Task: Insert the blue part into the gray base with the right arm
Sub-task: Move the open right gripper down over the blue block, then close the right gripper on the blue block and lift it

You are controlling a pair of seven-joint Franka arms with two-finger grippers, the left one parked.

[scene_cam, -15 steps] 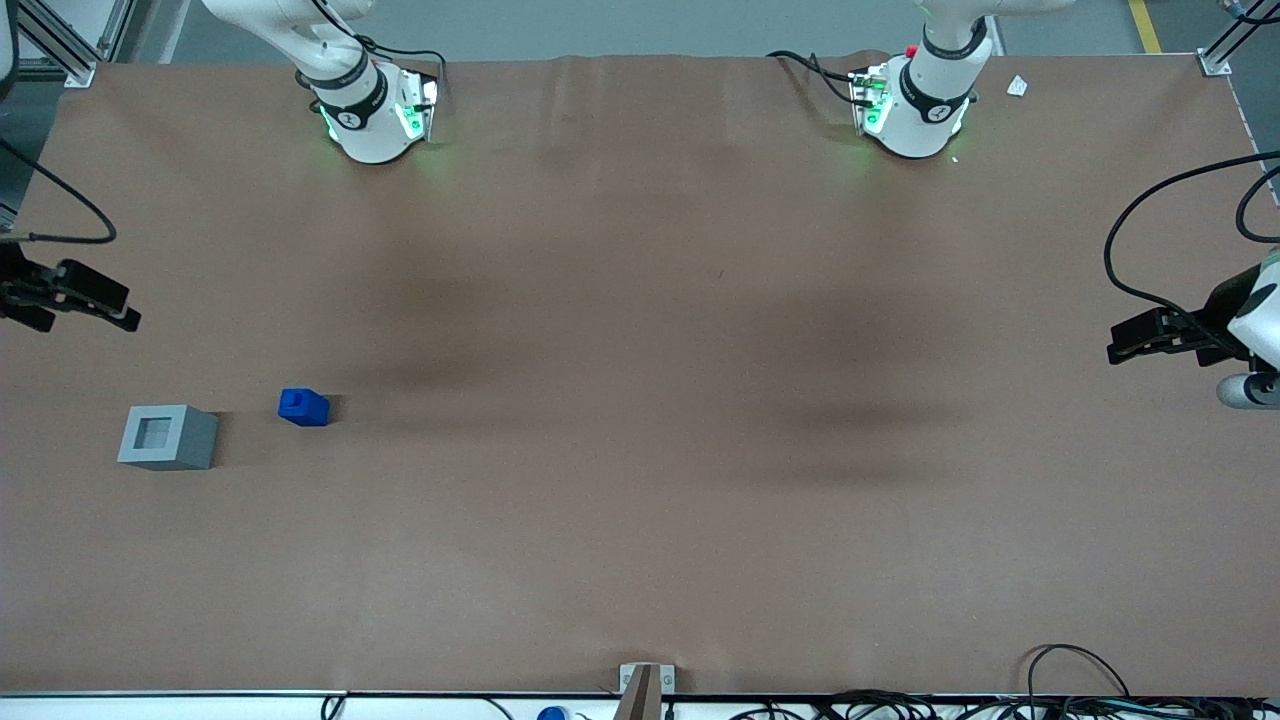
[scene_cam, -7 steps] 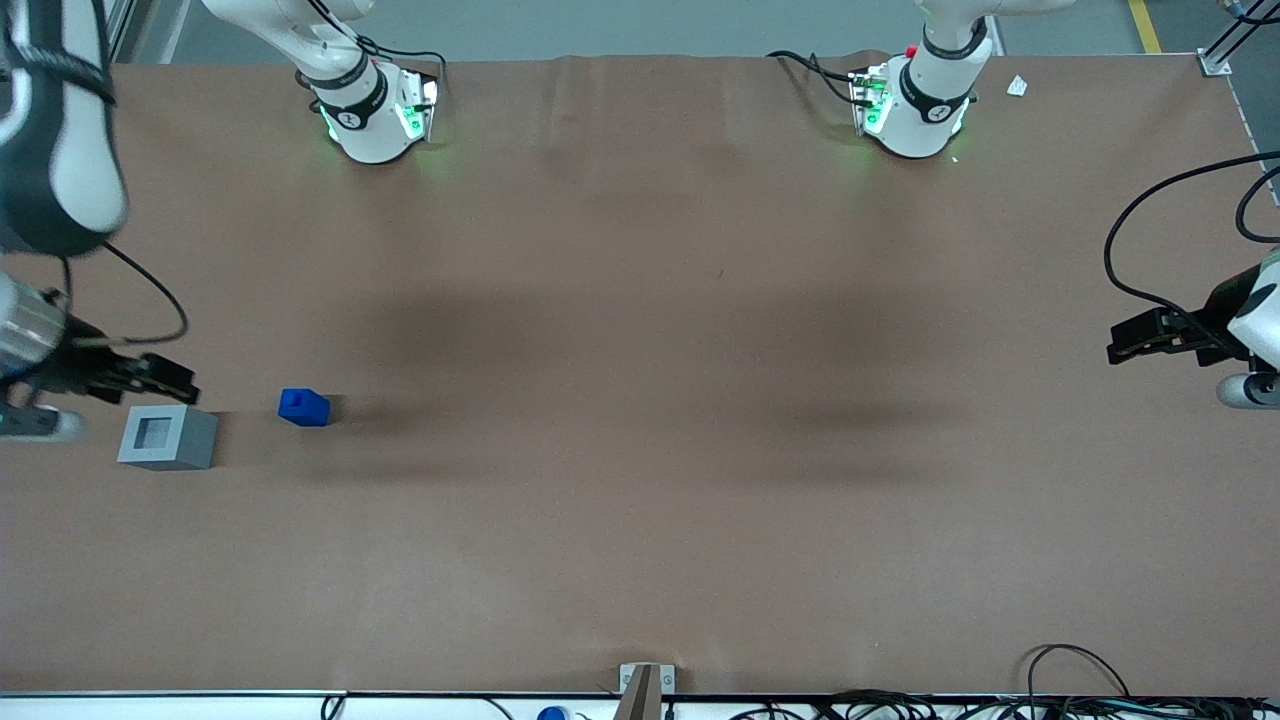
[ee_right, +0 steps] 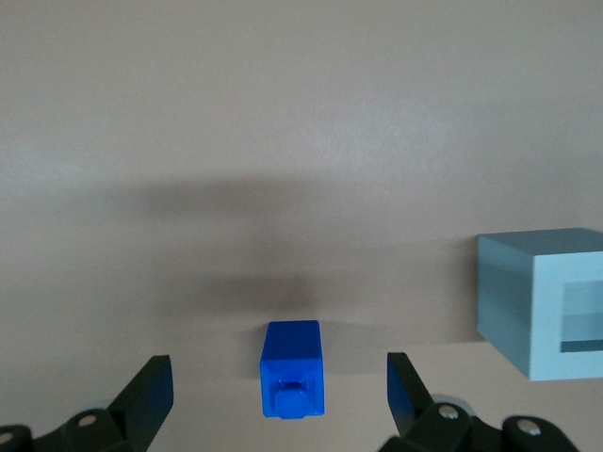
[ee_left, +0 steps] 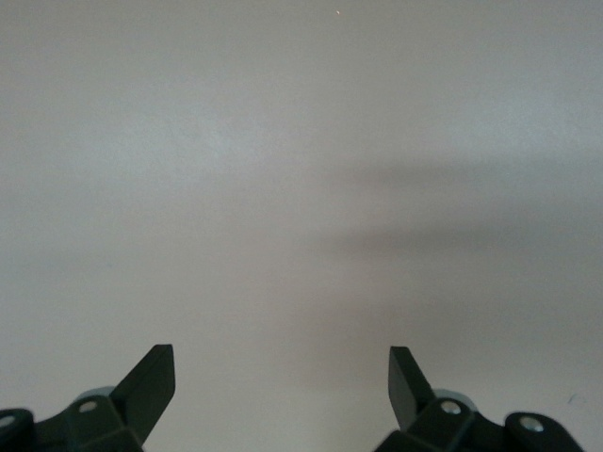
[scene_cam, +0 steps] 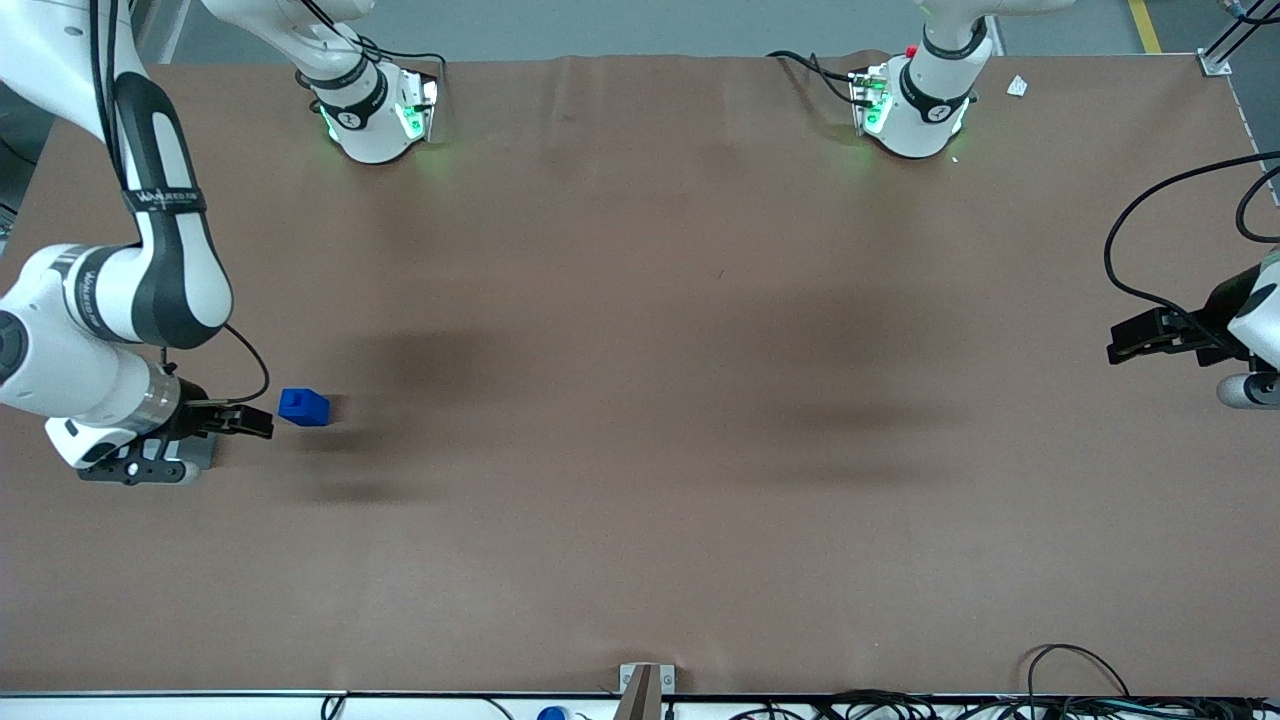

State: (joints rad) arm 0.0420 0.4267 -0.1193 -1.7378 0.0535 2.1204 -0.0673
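The blue part [scene_cam: 304,407] lies on the brown table, its narrow stub facing my gripper in the right wrist view [ee_right: 292,365]. My right arm [scene_cam: 150,270] reaches over the table. Its gripper [scene_cam: 262,421] is open and empty, still well above the blue part, fingertips apart from it. In the right wrist view the open gripper [ee_right: 278,377] has a finger on each side of the part with wide gaps. The gray base [ee_right: 542,301] stands beside the part; in the front view my wrist covers nearly all of it.
The brown table [scene_cam: 640,400] spreads wide toward the parked arm's end. Two arm bases [scene_cam: 375,110] [scene_cam: 915,105] stand at the edge farthest from the front camera. A small metal bracket [scene_cam: 645,685] and cables [scene_cam: 1080,690] sit at the nearest edge.
My right arm has come down almost straight and is still well above the blue part. The part and the base have not moved.
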